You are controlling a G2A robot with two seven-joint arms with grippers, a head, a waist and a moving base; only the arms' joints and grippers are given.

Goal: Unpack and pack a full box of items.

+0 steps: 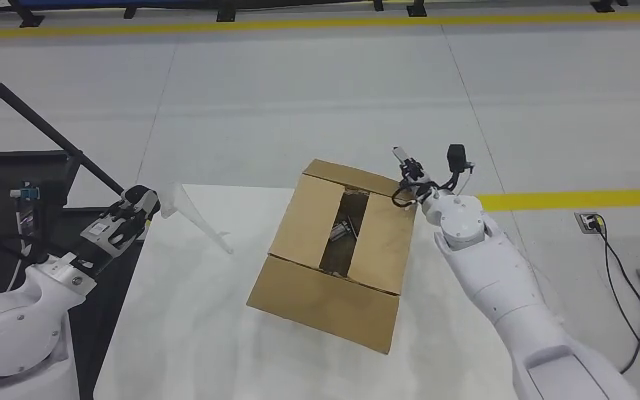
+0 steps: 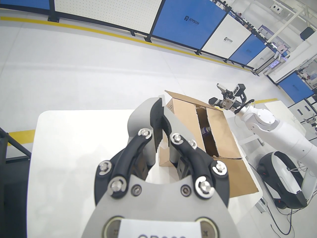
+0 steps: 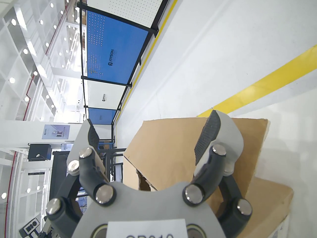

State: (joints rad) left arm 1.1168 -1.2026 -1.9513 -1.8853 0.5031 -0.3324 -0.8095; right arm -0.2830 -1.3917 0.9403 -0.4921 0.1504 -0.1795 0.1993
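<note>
Brown cardboard box (image 1: 335,255) sitting on white bench (image 1: 200,320). Left tool (image 2: 161,120) hovering well off box, closed on clear plastic; right tool (image 3: 151,119) beside box, spread wide.

The box (image 1: 330,262) sits on the table (image 1: 190,320), well apart from the left gripper (image 1: 135,212) and just beside the right gripper (image 1: 408,168). A bottle (image 2: 205,131) lies inside it.

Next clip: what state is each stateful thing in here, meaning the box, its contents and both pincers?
cardboard box: upright on the table, top flaps folded in but not meeting, with a gap between them.
bottle-like item: inside the box, visible through the gap.
left pincer: shut, holding clear plastic, near the table's edge, apart from the box.
right pincer: open, holding nothing, by the box's far corner.
</note>
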